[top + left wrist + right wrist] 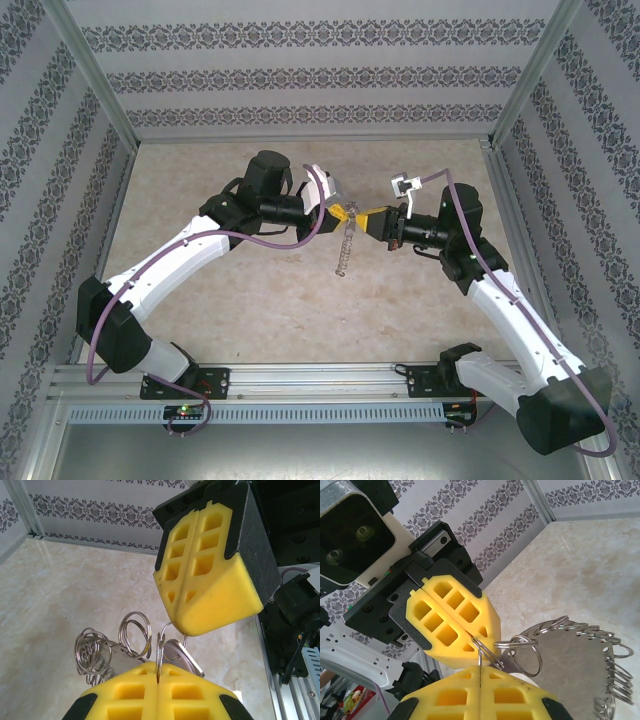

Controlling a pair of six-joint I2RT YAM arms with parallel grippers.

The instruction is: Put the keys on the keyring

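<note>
Left gripper and right gripper, jaws fully closed, each pinch a split ring; keyring hangs beneath

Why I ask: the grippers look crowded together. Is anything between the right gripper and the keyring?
Nothing visible stands between them. The right gripper is shut on a small silvery ring at the rim of the keyring, tip to tip with the left gripper, which is shut on such a ring too.
</note>
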